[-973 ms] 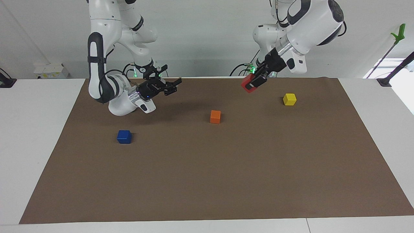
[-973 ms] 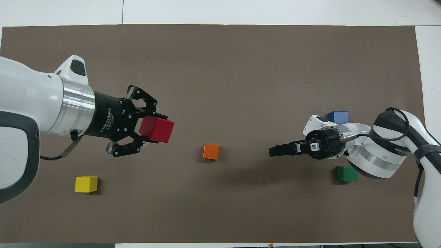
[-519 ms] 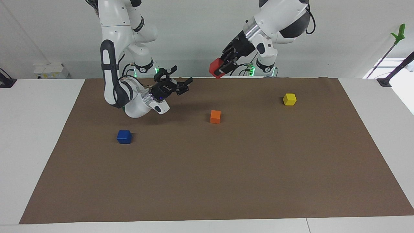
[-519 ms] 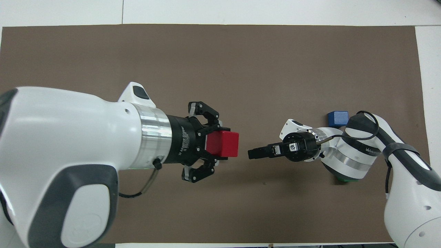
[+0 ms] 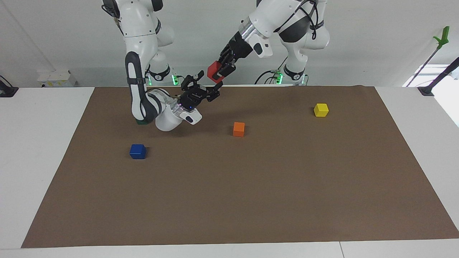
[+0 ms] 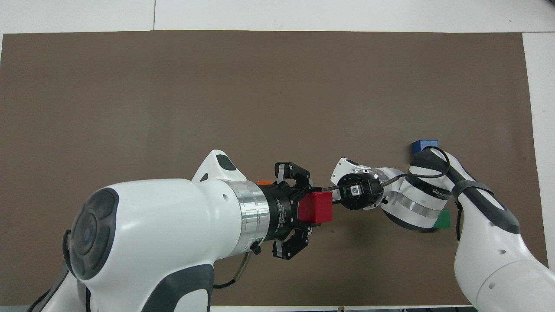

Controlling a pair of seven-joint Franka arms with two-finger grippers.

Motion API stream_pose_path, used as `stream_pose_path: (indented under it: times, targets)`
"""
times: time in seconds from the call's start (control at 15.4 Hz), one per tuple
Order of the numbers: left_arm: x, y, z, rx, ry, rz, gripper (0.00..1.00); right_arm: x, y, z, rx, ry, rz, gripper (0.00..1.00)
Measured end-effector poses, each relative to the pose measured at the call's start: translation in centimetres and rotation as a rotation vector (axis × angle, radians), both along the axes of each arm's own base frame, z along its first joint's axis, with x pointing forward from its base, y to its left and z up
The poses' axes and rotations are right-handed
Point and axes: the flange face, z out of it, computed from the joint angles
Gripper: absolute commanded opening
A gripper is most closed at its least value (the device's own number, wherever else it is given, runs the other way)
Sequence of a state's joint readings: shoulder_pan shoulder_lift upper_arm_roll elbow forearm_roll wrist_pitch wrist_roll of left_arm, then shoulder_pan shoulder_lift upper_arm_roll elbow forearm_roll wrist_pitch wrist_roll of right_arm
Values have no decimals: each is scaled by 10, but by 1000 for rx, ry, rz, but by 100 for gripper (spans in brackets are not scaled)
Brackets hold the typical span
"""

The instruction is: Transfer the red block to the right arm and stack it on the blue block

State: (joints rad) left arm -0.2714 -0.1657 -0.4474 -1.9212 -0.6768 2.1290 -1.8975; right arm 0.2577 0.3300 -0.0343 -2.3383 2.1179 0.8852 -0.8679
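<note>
Five blocks: blue block and green block on the mat; right gripper spread; left gripper pinching the red block aloft; orange block; yellow block.

Five cubes, two arms.
</note>
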Motion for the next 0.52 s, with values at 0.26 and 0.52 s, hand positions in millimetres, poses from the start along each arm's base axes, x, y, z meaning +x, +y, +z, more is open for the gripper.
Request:
stream_pose_path:
  times: [0.26, 0.52]
  targets:
    - [-10, 5, -12, 25, 33, 39, 0, -3, 7, 0, 1, -1, 15, 82]
    - [-12, 8, -10, 20, 55, 94, 0, -11, 22, 0, 5, -28, 19, 39]
